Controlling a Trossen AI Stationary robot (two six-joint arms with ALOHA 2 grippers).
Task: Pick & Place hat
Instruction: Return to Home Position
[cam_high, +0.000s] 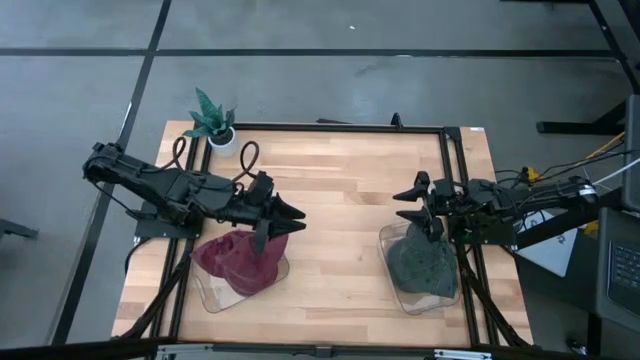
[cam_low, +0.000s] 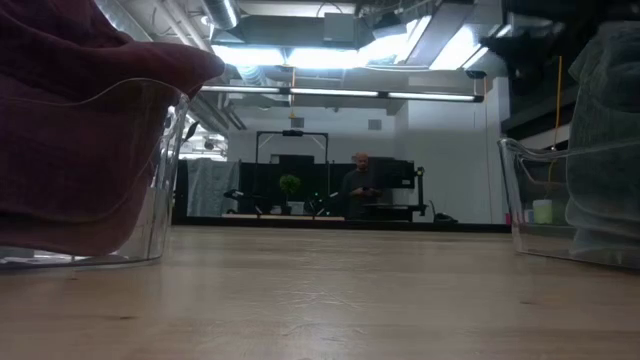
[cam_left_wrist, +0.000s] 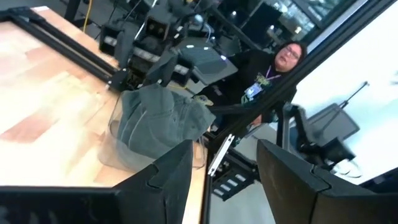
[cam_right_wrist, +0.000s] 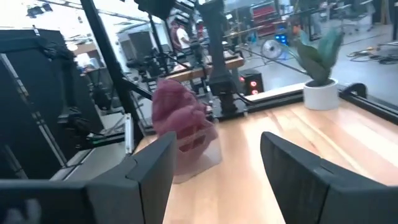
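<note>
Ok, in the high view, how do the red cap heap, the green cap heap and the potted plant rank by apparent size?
1. red cap heap: the widest patch.
2. green cap heap: slightly smaller, but close enough to the red that the order is unsure.
3. potted plant: clearly the smallest.

The high view looks straight down on the whole table (cam_high: 340, 190). The low view sits at tabletop height, close between the left bin (cam_low: 160, 170) and right bin (cam_low: 515, 200), facing the room. Each wrist view looks across at the opposite bin.
</note>
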